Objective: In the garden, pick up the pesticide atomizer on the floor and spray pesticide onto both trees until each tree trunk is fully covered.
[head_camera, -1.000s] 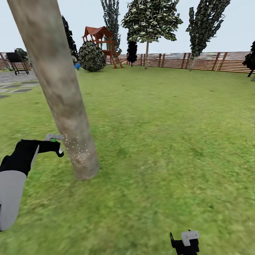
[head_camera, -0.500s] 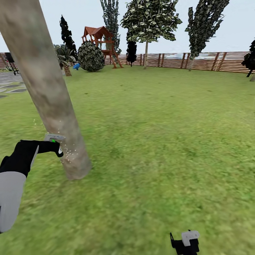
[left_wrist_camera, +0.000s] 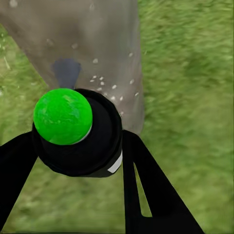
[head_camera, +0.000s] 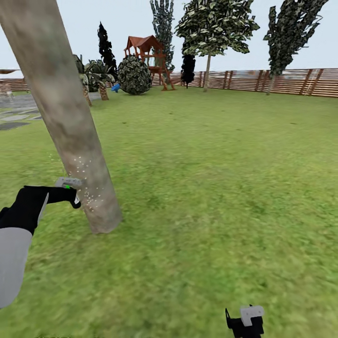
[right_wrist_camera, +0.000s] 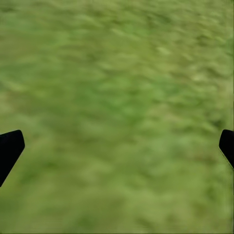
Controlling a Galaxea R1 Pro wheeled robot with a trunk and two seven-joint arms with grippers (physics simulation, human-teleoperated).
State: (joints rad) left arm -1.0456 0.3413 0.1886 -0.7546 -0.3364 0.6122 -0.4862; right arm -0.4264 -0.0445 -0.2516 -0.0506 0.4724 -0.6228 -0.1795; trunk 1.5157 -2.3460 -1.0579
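Left gripper (left_wrist_camera: pixel 78 161) clamped on the atomizer (left_wrist_camera: pixel 73 129), just beside the trunk (head_camera: pixel 65 117).
White specks dot the trunk at near left; right gripper (right_wrist_camera: pixel 117 146) spread apart over grass (head_camera: pixel 211 188).

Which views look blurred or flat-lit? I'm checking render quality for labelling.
Head view: even light, no cast shadows; grey-brown tree trunk fairly sharp, foreground green grass lawn smeared. Left wrist view: green-capped black pesticide atomizer crisp, grass soft. Right wrist view: grass streaked with blur beyond the spread black fingertips.

Mottled matt bark tree trunk (head_camera: pixel 70 126), glossy green-capped black atomizer (left_wrist_camera: pixel 78 131), blurry grass (right_wrist_camera: pixel 117 97)
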